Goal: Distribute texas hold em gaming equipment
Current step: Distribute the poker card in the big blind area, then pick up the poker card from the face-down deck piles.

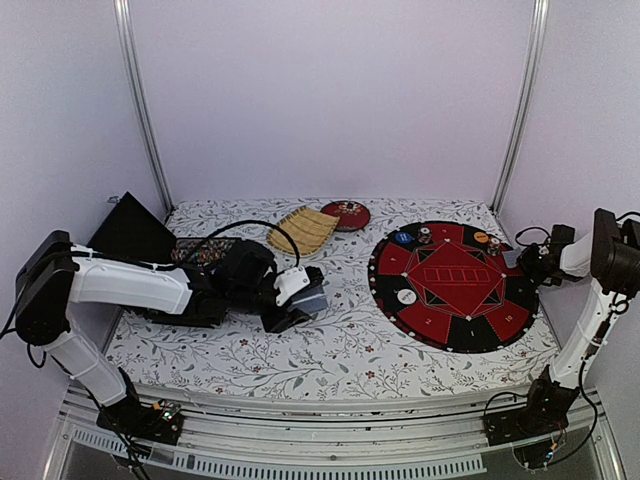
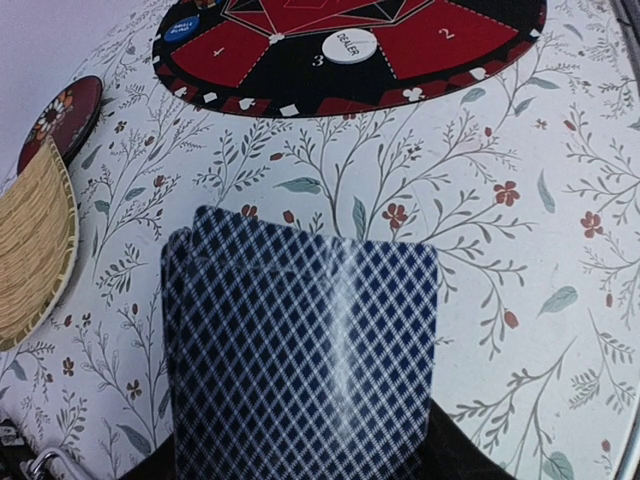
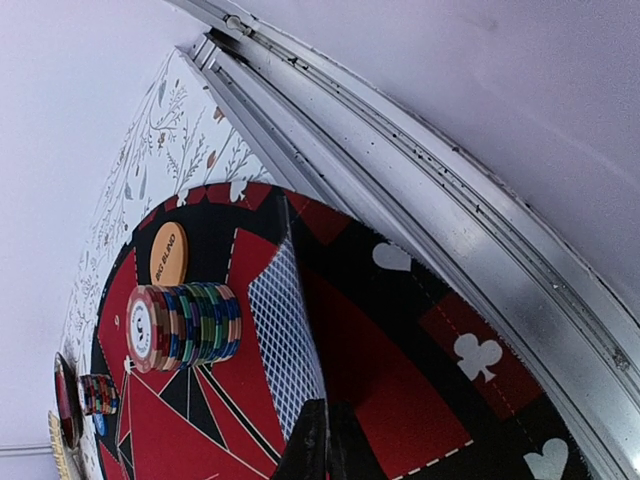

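On the floral worktop (image 1: 330, 345) a round red-and-black mat (image 1: 455, 285) lies right, a white round button (image 1: 406, 296) on it and a single blue-backed card (image 3: 285, 340) at its right edge. The blue-backed card deck (image 2: 300, 350) is left of the mat, with a woven bamboo tray (image 1: 303, 230) behind the deck.

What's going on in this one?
The left gripper holds the card deck above the floral cloth, left of the round poker mat. The right gripper pinches a single card at the mat's right edge, beside a chip stack. The white dealer button already sits on the mat.
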Controlling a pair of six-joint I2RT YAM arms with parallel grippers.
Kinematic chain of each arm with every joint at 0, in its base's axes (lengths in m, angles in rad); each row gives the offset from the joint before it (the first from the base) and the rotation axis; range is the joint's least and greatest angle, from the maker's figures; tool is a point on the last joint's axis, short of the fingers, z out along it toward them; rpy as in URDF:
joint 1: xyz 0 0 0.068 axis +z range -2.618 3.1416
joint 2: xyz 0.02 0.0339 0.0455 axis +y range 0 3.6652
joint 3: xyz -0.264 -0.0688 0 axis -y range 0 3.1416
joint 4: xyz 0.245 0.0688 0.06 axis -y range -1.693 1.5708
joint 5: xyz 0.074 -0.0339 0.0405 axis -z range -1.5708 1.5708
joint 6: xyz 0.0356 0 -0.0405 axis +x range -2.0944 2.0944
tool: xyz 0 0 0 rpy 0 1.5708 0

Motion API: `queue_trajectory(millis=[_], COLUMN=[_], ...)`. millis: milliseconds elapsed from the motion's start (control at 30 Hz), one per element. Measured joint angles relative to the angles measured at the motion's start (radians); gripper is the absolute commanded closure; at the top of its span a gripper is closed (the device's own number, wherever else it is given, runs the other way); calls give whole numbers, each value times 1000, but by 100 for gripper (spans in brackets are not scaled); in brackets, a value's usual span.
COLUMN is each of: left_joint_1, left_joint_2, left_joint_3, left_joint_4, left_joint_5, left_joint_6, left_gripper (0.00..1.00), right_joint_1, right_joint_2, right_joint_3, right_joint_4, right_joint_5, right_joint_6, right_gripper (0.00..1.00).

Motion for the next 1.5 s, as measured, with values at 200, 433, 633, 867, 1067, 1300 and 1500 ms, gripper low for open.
queue_trajectory(millis=[200, 433, 633, 867, 1067, 1300, 1500], left_joint_1=[1, 2, 2, 3, 3, 3, 3], left_joint_2=[0, -2, -8, -15, -21, -25, -41], left_joint_3=[-1, -4, -4, -6, -6, -6, -6], left_joint_4=[0, -1, -1, -2, -2, -2, -2], left_joint_5=[-1, -4, -4, -4, -5, -5, -7], left_joint_6=[0, 0, 0, -4, -7, -8, -11], left_gripper=[43, 43, 43, 43, 43, 43, 43], right_joint_1=[0, 0, 0, 0, 0, 143, 553], right_joint_2=[3, -5, -59, -124, -239, -393, -411], right_joint_3=[2, -7, -34, -49, -84, -58, 84], right_joint_4=[-9, -11, -18, -16, -16, -19, -102], right_joint_5=[-8, 1, 47, 92, 110, 13, -216], right_joint_6=[-2, -7, -11, -23, -61, -262, -496], right_gripper=[73, 62, 58, 49, 43, 39, 39])
